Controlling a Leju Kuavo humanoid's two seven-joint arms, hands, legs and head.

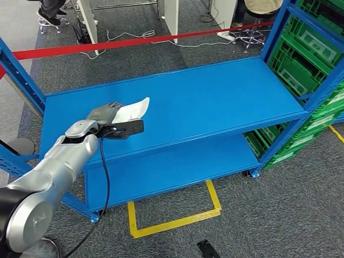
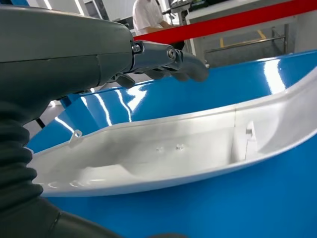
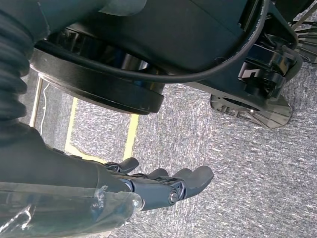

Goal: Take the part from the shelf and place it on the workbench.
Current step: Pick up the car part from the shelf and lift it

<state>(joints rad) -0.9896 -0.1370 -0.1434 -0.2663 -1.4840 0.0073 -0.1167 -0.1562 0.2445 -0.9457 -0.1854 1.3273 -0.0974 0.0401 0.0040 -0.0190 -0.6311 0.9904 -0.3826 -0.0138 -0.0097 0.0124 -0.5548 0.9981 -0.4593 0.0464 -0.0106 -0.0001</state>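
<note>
A long, curved white plastic part (image 1: 134, 109) lies on the top board of the blue shelf (image 1: 210, 97), towards its left end. My left hand (image 1: 105, 116) reaches over the board to the part's near end. In the left wrist view the white part (image 2: 168, 153) sits between the straight dark fingers (image 2: 176, 57) on one side and the thumb on the other. A gap shows between the fingers and the part, and the hand does not grip it. My right hand (image 3: 164, 183) hangs over the grey carpet, fingers stretched out and holding nothing.
A lower blue board (image 1: 174, 166) lies under the top one. Green crates (image 1: 308, 59) fill the rack on the right. A red barrier tape (image 1: 142, 42) runs behind the shelf. Yellow floor marking (image 1: 174, 221) lies in front. A person (image 2: 147, 15) sits beyond the tape.
</note>
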